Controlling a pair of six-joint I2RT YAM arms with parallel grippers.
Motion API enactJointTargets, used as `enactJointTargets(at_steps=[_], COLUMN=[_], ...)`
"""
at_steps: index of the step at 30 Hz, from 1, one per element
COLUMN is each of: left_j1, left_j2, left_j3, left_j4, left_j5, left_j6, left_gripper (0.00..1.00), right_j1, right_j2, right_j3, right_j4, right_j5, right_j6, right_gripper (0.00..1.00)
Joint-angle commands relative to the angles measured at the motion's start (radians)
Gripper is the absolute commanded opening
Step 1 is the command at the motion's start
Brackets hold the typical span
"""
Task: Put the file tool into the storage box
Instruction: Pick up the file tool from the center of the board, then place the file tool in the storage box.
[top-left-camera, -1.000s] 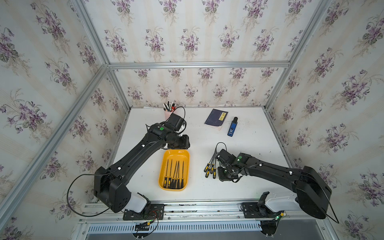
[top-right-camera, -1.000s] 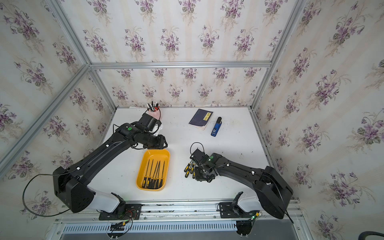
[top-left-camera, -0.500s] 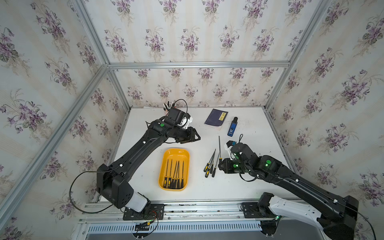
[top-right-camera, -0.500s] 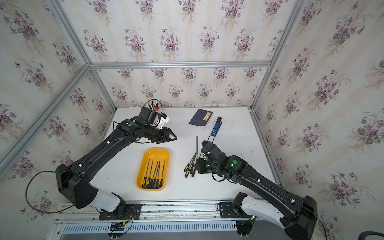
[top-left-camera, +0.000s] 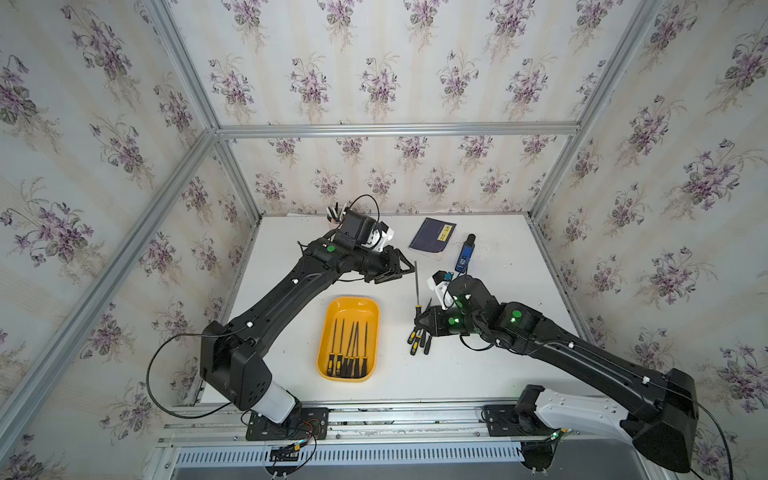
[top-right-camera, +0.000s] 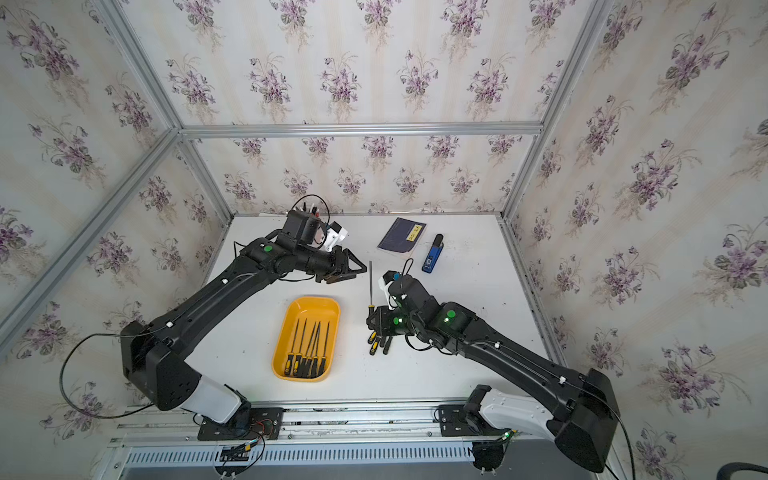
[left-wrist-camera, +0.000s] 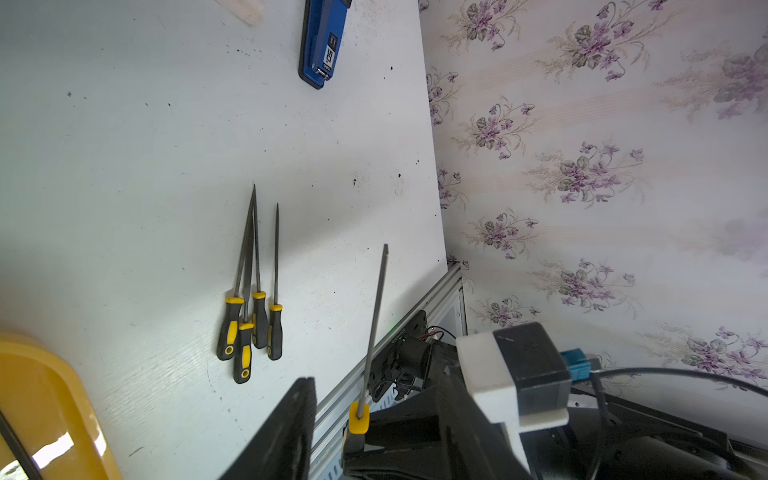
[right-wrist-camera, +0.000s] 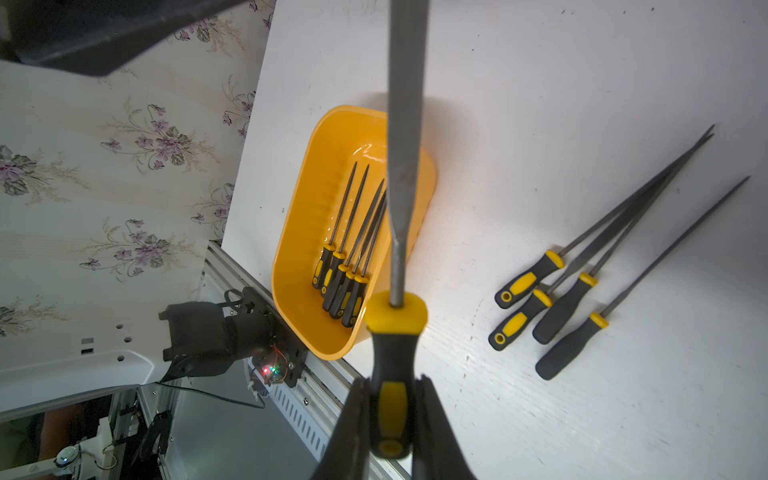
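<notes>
My right gripper (top-left-camera: 419, 318) is shut on the black-and-yellow handle of a file tool (top-left-camera: 416, 282), holding it above the table with the blade pointing toward the back wall. The right wrist view shows both fingers pressed on that handle (right-wrist-camera: 392, 353). My left gripper (top-left-camera: 405, 270) hangs open in the air with its fingertips close beside the blade's tip and nothing between them. The orange-yellow storage box (top-left-camera: 353, 307) lies left of the held file, with several files (top-left-camera: 349, 349) inside. Several more files (top-left-camera: 417, 343) lie on the table under my right gripper.
A blue stapler (top-left-camera: 464, 253) and a dark notebook (top-left-camera: 432, 237) lie at the back right. A cup of pens (top-left-camera: 334, 214) stands at the back wall behind the left arm. The table's front edge meets a metal rail (top-left-camera: 374, 415).
My right gripper has lifted one file out of the loose pile and carried it a little left. The left arm has swung right from the box's far end toward the file's tip.
</notes>
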Motion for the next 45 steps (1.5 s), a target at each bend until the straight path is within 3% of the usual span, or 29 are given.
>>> enactJointTargets(at_steps=[1,10,17,21,26,29,31,36,39,45], left_j1=[-0.007,-0.018,-0.021,-0.023,-0.024,-0.025,-0.023,0.016,0.060,0.143], left_j2=[0.004,0.018,0.043,0.048,0.059,0.056,0.048,0.007,-0.031,-0.093], left_j3=[-0.017,-0.020,-0.015,-0.015,0.002,0.000,0.002,0.002,0.003,-0.066], left_j4=[0.022,0.053,0.039,0.019,-0.030,-0.062,-0.086,-0.183,-0.272,-0.381], left_j5=[-0.037,-0.129,-0.164,-0.209,-0.244,-0.273,-0.289,-0.318,-0.381,-0.532], left_j6=[-0.009,-0.024,-0.019,-0.006,0.033,0.057,0.075,0.137,0.205,0.343], left_gripper=[0.52,0.51,0.44,0.29,0.00,0.00,0.00,0.00,0.00,0.00], right_j1=[0.004,0.022,0.033,0.038,0.042,0.045,0.046,0.047,0.046,0.038], right_j2=[0.014,0.052,0.066,0.072,0.092,0.107,0.119,0.120,0.104,0.111], right_j3=[0.016,0.020,0.020,0.014,0.010,0.010,0.013,0.018,0.017,0.011], right_j4=[0.046,0.082,0.097,0.109,0.131,0.136,0.137,0.121,0.116,0.099], right_j5=[-0.020,-0.048,-0.051,-0.056,-0.090,-0.102,-0.114,-0.079,-0.055,-0.046], right_j6=[-0.012,-0.006,-0.002,0.001,0.000,-0.005,-0.008,-0.013,-0.016,-0.020], right_gripper=[0.04,0.04,0.04,0.04,0.04,0.05,0.11,0.76,0.96,1.00])
